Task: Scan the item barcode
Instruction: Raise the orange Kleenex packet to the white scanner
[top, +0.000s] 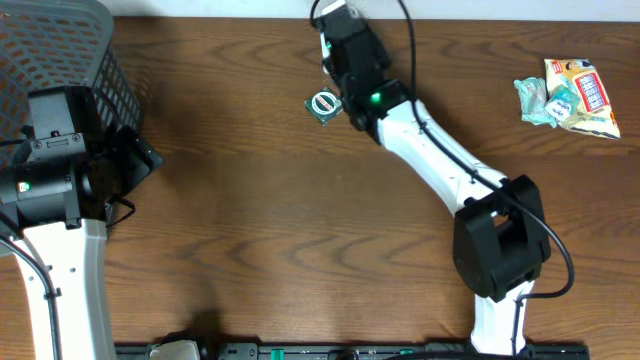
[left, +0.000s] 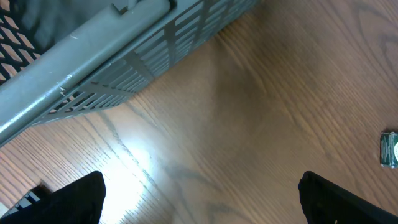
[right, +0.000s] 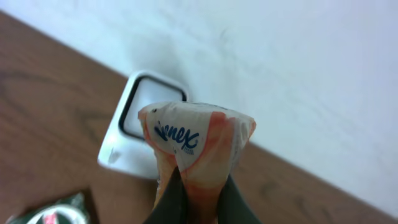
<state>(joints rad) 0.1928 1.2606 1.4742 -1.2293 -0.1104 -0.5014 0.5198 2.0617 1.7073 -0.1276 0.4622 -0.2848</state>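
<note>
Brown wood-grain tabletop spreads beneath both arms. Up and to the left of the left fingers, which stand wide apart, sits a grey slatted basket. Just beyond the right fingers stands a white scanner with a dark window. Those fingers are pinched tight on a Kleenex tissue pack, held upright before the scanner. A small green packet lies on the wood close beside them.
</note>
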